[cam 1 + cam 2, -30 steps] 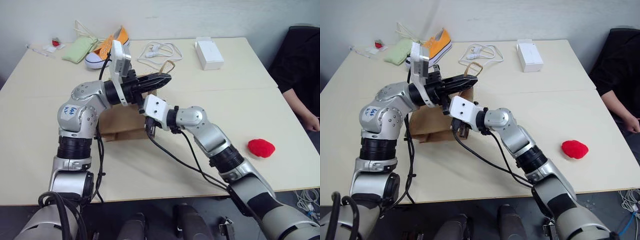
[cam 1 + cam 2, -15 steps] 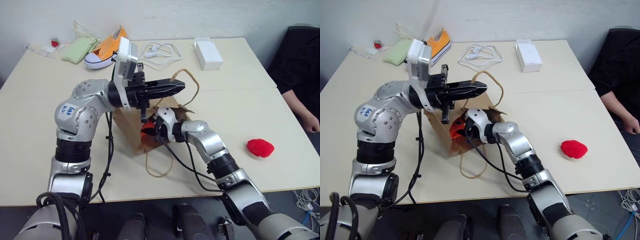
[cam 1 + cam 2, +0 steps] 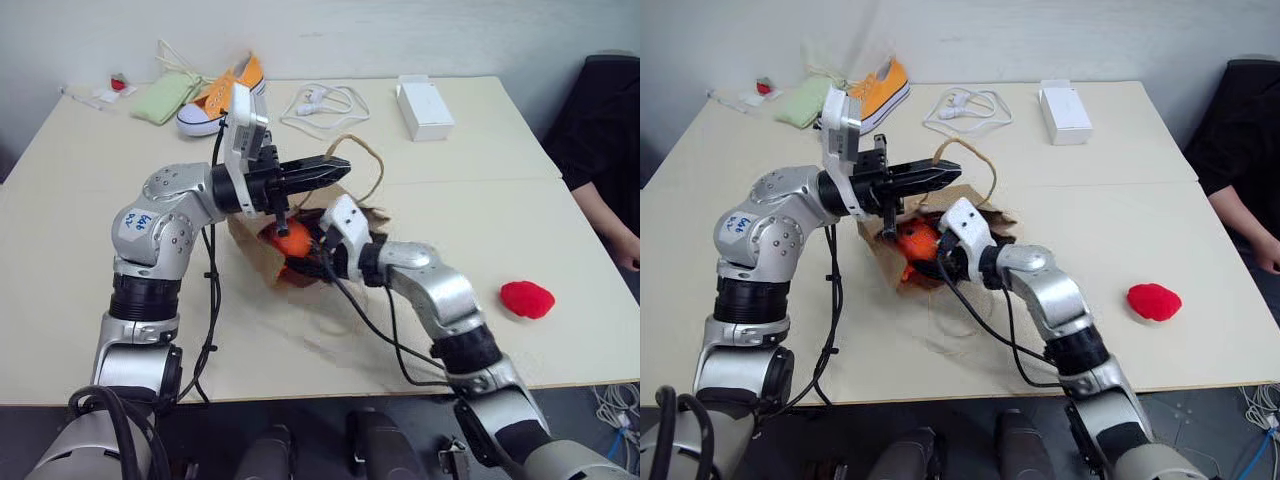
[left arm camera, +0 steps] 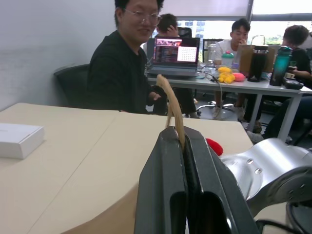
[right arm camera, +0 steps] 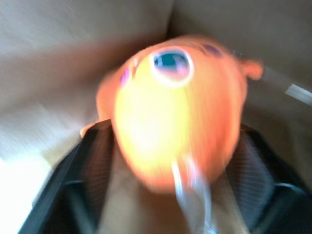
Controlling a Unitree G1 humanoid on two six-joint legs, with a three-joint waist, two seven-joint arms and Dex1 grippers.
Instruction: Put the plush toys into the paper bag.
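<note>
One paper bag [image 3: 902, 262] lies mid-table, mouth toward the table's right edge, the left gripper [image 3: 335, 166] clamped on its rope handle [image 4: 171, 100]. Of two plush toys, the orange fish [image 3: 917, 240] sits in the bag's mouth between the right gripper's [image 3: 300, 262] spread fingers, eye facing that gripper. The red blob [image 3: 527, 299] rests near the right edge.

Fish toy [image 3: 918, 240] in the paper bag [image 3: 883, 255] mid-table; blob toy [image 3: 1154, 301] well right.
</note>
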